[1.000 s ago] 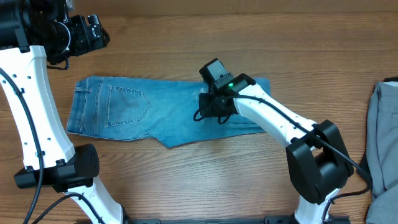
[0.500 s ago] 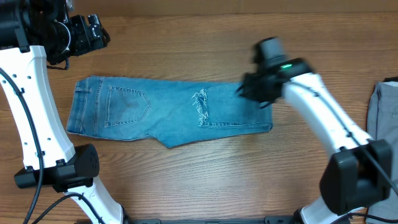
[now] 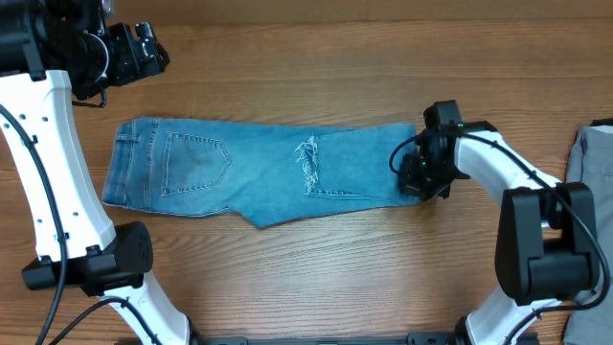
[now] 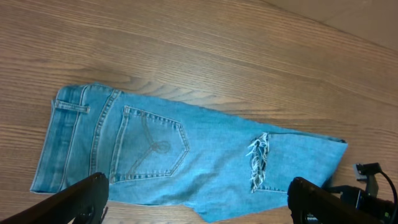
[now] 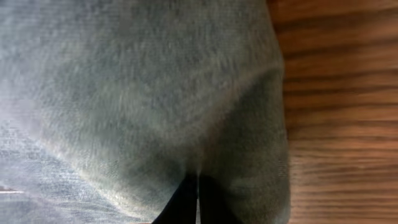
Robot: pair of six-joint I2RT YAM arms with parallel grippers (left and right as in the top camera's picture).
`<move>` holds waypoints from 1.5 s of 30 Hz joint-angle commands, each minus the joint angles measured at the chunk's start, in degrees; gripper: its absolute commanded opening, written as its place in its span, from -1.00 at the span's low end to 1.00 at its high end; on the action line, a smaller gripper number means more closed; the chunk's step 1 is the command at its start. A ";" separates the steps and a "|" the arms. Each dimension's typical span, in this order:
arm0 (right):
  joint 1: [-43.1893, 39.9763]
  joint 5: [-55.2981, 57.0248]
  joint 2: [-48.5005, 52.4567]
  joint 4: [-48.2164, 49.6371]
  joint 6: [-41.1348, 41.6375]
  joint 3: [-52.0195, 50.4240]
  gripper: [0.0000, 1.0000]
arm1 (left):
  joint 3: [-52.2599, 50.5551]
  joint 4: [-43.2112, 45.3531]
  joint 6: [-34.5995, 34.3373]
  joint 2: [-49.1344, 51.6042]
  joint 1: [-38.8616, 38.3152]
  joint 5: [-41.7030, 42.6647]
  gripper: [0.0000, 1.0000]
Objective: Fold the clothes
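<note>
- Jeans [image 3: 249, 177] from overhead: flat on table [image 3: 316, 268], waistband at 9 o'clock, leg end at 3 o'clock; right gripper [image 3: 412, 174] down on that end; left gripper [image 3: 144, 53] at 10 o'clock, off the cloth; grey garment [image 3: 592, 211] at far 3 o'clock.
- Left wrist: fingers [image 4: 81, 199] spread wide, gripping nothing; back pocket [image 4: 152, 149] toward 9 o'clock, ripped knee [image 4: 258, 162] toward 3 o'clock.
- Right wrist: fingertips [image 5: 180, 208] pressed together at 6 o'clock, denim puckered into them; bare wood at 3 o'clock.

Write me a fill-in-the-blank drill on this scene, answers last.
The right gripper is ____ on the leg end of the jeans.
The left gripper stands ____, well away from them.
The jeans lie with a back ____ facing up.
The grey garment lies to the ____ of the jeans.
Answers: shut; open; pocket; right.
</note>
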 commanded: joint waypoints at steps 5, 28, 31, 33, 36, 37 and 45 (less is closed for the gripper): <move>-3.37 -0.70 -0.46 -1.14 -2.08 -0.81 -0.92 | 0.09 -0.11 0.74 -0.35 -0.44 0.87 0.94; -11.82 -14.12 -4.76 0.37 -12.41 5.49 0.37 | 0.09 -0.13 5.97 -0.59 -0.39 0.70 1.00; -11.82 -14.43 -1.60 0.50 -12.41 5.49 0.43 | 0.09 -0.13 5.40 -1.73 -0.07 -0.46 1.00; -11.82 -16.74 0.17 0.63 -13.92 5.49 0.49 | 0.09 -0.13 5.40 -3.23 0.94 -0.85 1.00; -11.82 -18.64 2.43 0.35 -15.45 5.46 0.53 | 0.09 -0.13 3.06 -6.27 3.52 -5.31 1.00; -11.82 -18.67 3.10 0.35 -15.41 5.46 0.53 | 0.09 -0.13 2.51 -7.21 4.46 -6.71 1.00; -11.80 -24.33 6.60 2.78 -18.01 3.23 0.20 | 0.09 -0.11 2.43 -11.15 7.61 -8.02 1.00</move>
